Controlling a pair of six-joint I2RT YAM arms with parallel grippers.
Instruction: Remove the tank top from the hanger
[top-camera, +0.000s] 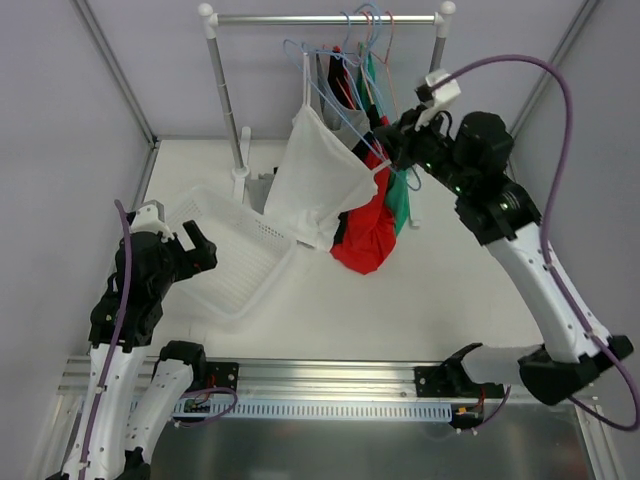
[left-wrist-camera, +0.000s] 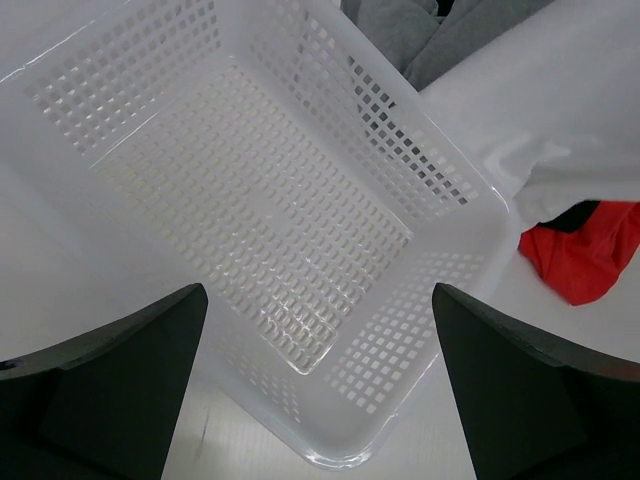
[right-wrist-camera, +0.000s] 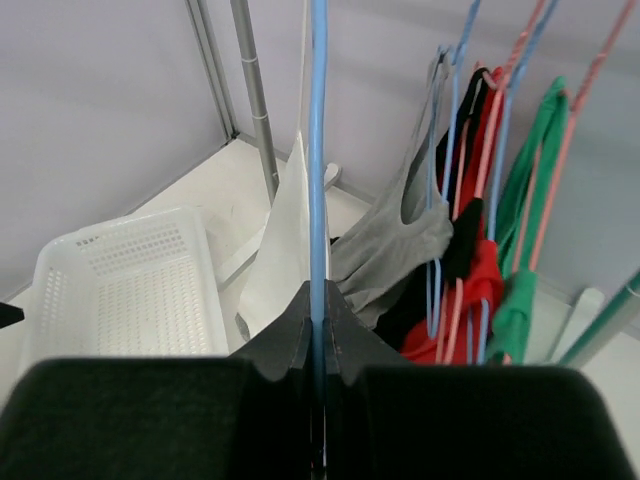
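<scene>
At the rack (top-camera: 224, 90), right jaws clamp one hanger (right-wrist-camera: 317, 150) carrying one tank top (top-camera: 315, 180).

Both arms are the same build: the left arm (top-camera: 125, 315) and right arm (top-camera: 545, 270) have white shell links with chunky black joint housings, and each has a purple cable (top-camera: 568, 110) running along it. The right wrist has a small white camera block (top-camera: 440, 88) bolted on. The left pincer (left-wrist-camera: 320, 400) has matte black wedge-shaped fingers, and the right pincer (right-wrist-camera: 318, 345) has the same dark, slightly fuzzy-looking pads.
</scene>
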